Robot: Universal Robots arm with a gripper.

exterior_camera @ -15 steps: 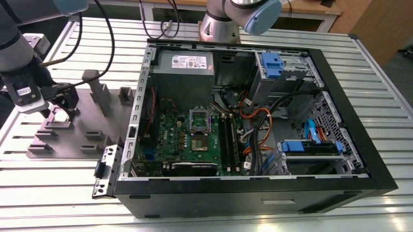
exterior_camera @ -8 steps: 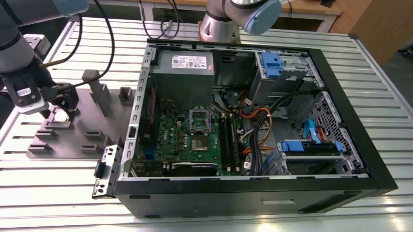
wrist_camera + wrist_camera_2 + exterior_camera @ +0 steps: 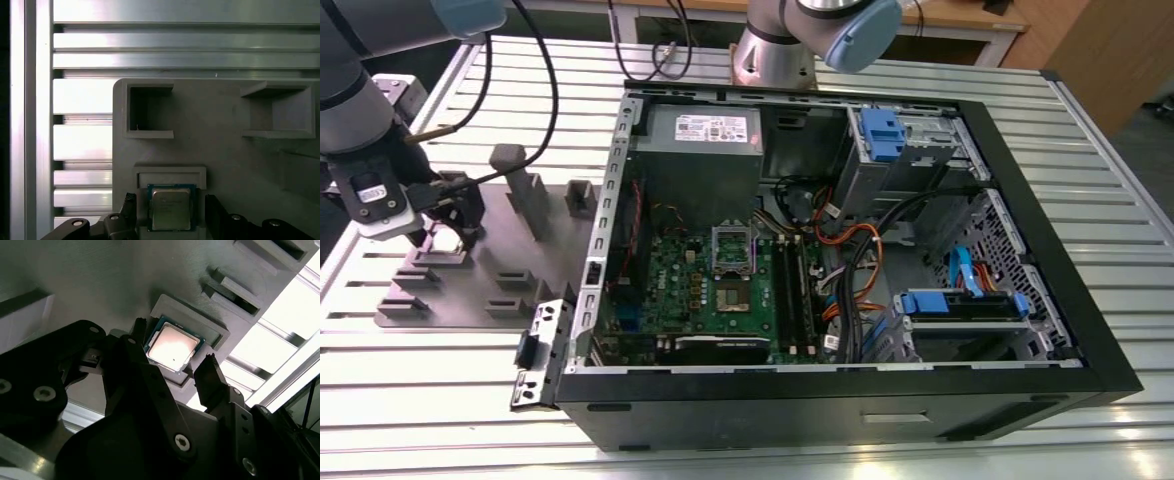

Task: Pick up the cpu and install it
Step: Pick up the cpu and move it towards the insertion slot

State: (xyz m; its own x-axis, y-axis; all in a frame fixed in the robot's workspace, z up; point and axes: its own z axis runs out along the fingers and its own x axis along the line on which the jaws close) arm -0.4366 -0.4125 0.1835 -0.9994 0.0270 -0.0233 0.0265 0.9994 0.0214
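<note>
cpu (image 3: 175,349) corner perhaps behind gripper (image 3: 174,341)

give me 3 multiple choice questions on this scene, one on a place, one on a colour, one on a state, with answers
1. Where is the cpu?
A in the motherboard socket
B in a recess of the grey plate
C on the table slats

2. What colour are the drive clips in the case?
A blue
B yellow
C white

3. How is the gripper?
A shut on the cpu
B shut, empty
C open, straddling the cpu

Answers:
1. B: both wrist views show it seated in the plate's recess.
2. A: the exterior view shows them blue.
3. C: gaps show between its fingers and the cpu.
</note>
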